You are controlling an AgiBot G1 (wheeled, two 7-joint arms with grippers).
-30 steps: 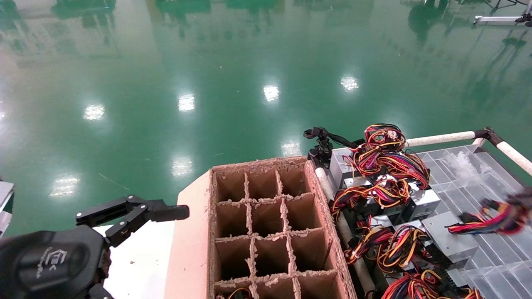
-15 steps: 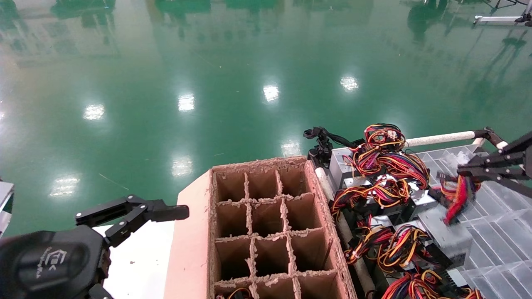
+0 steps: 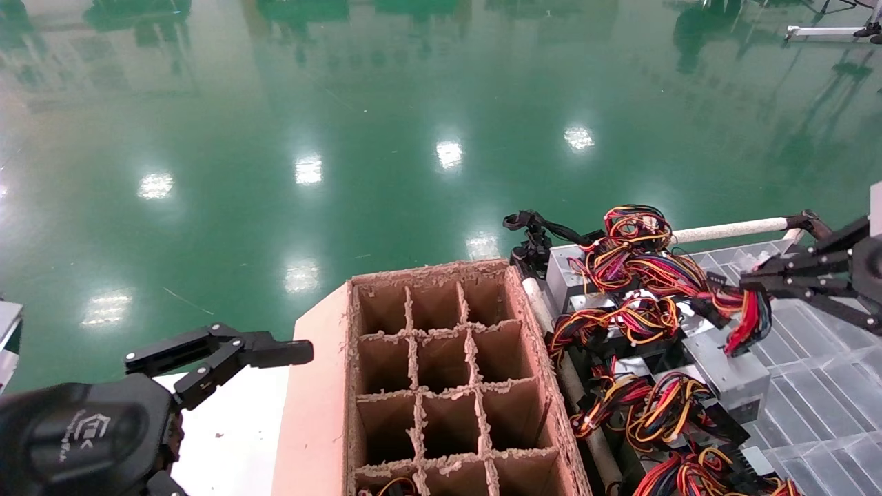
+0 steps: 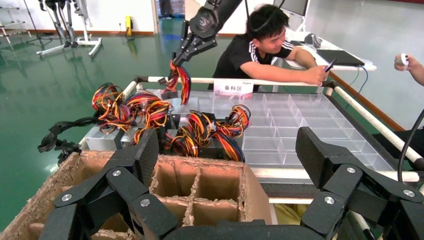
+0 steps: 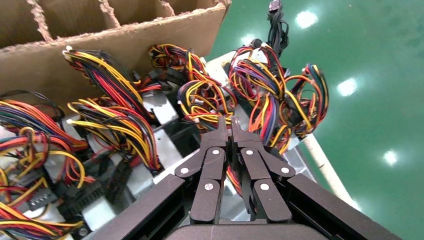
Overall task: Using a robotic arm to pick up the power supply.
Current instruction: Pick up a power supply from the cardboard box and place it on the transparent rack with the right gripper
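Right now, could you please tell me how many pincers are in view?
2. The right pincer is over the parts tray, shut on the wire bundle of the power supply. The left pincer is parked open, to the left of the cardboard box.

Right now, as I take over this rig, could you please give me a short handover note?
Right gripper: jaws shut on the wire bundle of the power supply, above the clear tray.
Left gripper: open, parked beside the cardboard divider box.
Done: wires gripped; the box sits on the tray, up against the other supplies.
Left: lift it off the tray.
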